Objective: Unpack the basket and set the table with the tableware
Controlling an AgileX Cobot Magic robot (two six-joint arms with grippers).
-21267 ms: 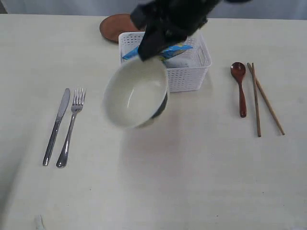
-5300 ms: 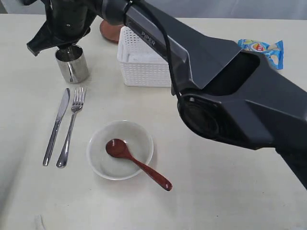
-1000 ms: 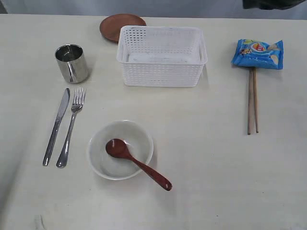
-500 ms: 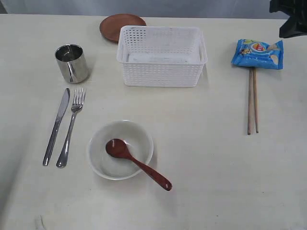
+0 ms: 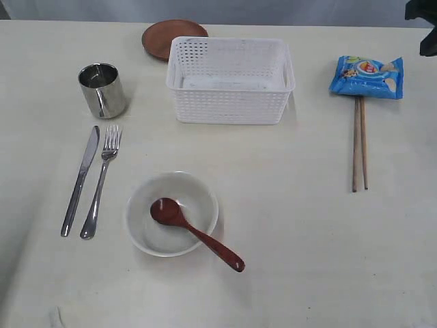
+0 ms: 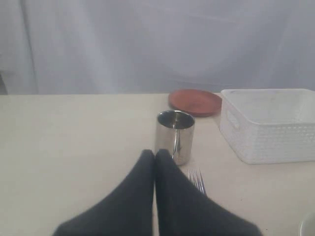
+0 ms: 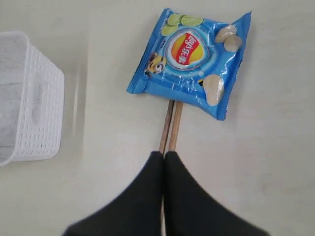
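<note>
Large cream-white flat table (image 5: 307, 260) fills the exterior frame; a pale grey curtain (image 5: 205, 8) runs along the top edge.
The white perforated plastic basket (image 5: 231, 102) sits upper centre, hiding part of the small brown round plate (image 5: 164, 37). The blue chip bag (image 5: 367, 76), upper right, covers the top ends of two wooden chopsticks (image 5: 359, 143). A dark arm piece (image 5: 427, 24) is cut off at the upper right corner. The left claw (image 6: 155, 155) and right claw (image 7: 163, 155) are pressed closed, empty.

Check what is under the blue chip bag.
The chip bag lies on one end of the two chopsticks; the rest of them sticks out bare. How far they reach underneath is covered.
</note>
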